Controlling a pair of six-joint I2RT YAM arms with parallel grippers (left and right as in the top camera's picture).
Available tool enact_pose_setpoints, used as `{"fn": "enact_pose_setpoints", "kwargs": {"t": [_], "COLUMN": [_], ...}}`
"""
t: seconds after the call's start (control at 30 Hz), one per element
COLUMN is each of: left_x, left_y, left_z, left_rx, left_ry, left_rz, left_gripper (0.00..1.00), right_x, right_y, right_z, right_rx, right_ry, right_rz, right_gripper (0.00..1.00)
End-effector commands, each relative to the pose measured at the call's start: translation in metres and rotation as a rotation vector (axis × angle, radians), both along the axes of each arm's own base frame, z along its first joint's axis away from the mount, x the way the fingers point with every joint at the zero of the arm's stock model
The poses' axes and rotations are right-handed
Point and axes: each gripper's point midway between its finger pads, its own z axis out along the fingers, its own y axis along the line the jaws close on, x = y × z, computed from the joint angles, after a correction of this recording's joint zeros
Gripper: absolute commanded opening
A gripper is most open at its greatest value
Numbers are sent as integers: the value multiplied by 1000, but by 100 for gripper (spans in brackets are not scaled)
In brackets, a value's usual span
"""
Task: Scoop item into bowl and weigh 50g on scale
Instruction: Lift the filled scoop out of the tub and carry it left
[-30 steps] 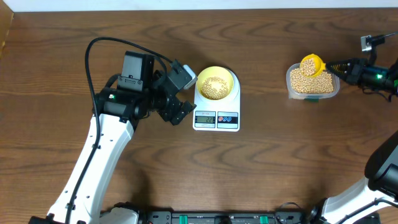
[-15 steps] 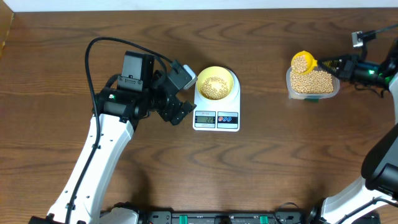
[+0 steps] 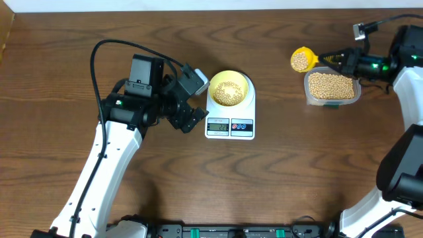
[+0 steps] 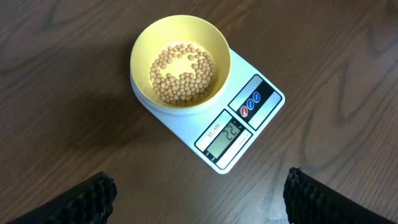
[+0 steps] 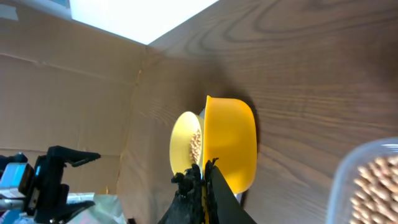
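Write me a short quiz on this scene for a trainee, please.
1. True or false: the pale-yellow bowl of beans rests on the white scale.
2. Where is the loaded yellow scoop? A) over the bowl; B) in the air beside the clear tub, over the table; C) lying in the tub.
3. Which arm's jaws are shut on the scoop's handle?
Key: 1 true; 2 B; 3 the right arm's.
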Motion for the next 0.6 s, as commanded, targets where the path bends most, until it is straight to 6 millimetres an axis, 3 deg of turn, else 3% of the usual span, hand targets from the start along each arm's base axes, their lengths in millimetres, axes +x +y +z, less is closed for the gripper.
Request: {"fn": "enact_pose_setpoints", "kwargs": {"t": [0.0, 0.57], "left_x": [-2, -2], "left_y": [3, 3], "left_z": [-4, -4], "left_rx": [11, 11], "left_ry": [1, 1], "left_rz": [0, 0], "left_gripper": [88, 88], "right_x": [0, -3], "right_y": [20, 94], "right_z": [-2, 3], "right_rx": [66, 39], "right_ry": [64, -9], "right_rz": [26, 189], "right_gripper": [1, 1]}}
